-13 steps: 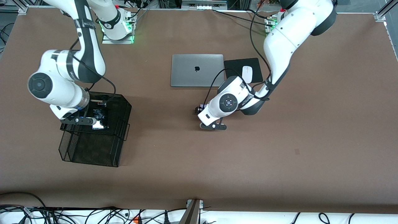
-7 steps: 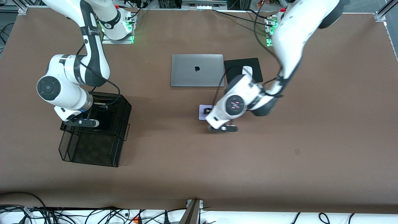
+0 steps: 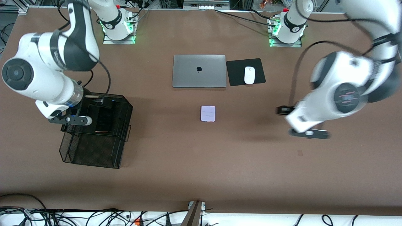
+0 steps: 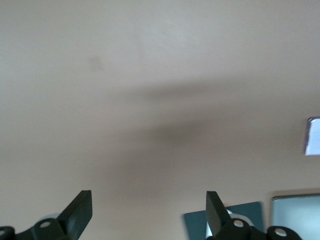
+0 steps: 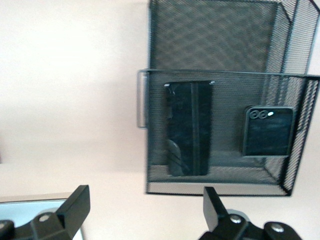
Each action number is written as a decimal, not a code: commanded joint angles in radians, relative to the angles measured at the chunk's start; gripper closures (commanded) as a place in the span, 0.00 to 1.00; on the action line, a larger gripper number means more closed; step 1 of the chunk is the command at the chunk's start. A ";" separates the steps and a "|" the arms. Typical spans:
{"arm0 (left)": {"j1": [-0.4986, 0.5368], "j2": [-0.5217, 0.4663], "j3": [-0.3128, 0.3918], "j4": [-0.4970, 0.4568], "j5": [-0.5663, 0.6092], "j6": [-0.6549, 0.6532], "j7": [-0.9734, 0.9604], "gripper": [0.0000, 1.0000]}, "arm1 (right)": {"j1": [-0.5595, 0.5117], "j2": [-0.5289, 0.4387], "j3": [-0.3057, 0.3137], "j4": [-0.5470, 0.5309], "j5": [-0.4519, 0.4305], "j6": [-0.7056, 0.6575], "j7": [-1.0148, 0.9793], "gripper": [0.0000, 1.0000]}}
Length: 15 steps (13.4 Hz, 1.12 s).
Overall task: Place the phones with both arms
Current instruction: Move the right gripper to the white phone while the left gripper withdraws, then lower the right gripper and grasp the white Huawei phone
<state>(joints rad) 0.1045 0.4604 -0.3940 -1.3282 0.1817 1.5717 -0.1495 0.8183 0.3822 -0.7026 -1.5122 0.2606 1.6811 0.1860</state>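
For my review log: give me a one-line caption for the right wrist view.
Open right gripper above the black mesh basket, which holds a long black phone and a small black flip phone.

The only sign that can be made out is the dark apple-shaped logo at the centre of the closed grey rectangular laptop's lid point(image 3: 199, 71); it carries no lettering. No words, numbers or labels can be read on the small squarish white-pink flip phone point(image 3: 208, 113) lying on the brown table, nor on the long black slab phone point(image 5: 187, 127) or the small squarish black flip phone point(image 5: 267, 131) in the black wire-mesh basket point(image 5: 220, 85). Small dark markings on the white robot arms' base collars are too small to read.
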 commanded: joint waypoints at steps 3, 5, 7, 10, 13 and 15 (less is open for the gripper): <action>-0.055 -0.300 0.244 -0.187 -0.080 0.013 0.267 0.00 | 0.067 0.055 0.222 0.068 0.002 0.086 0.459 0.00; -0.188 -0.402 0.409 -0.275 -0.113 0.089 0.272 0.00 | 0.073 0.131 0.325 0.142 0.002 0.143 0.642 0.00; -0.197 -0.431 0.419 -0.283 -0.113 0.102 0.216 0.00 | 0.102 0.245 0.386 0.257 -0.003 0.187 0.777 0.00; -0.192 -0.433 0.412 -0.289 -0.146 0.102 0.147 0.00 | 0.189 0.394 0.390 0.339 -0.006 0.284 0.849 0.00; -0.164 -0.485 0.412 -0.354 -0.146 0.114 0.163 0.00 | 0.225 0.503 0.390 0.339 -0.012 0.406 0.851 0.00; -0.160 -0.468 0.411 -0.330 -0.145 0.110 0.166 0.00 | 0.225 0.550 0.390 0.337 -0.056 0.463 0.845 0.00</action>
<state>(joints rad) -0.0643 0.0263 0.0139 -1.6281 0.0587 1.6599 0.0079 1.0500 0.8806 -0.3052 -1.2212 0.2422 2.1189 1.0249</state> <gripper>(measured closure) 0.000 0.000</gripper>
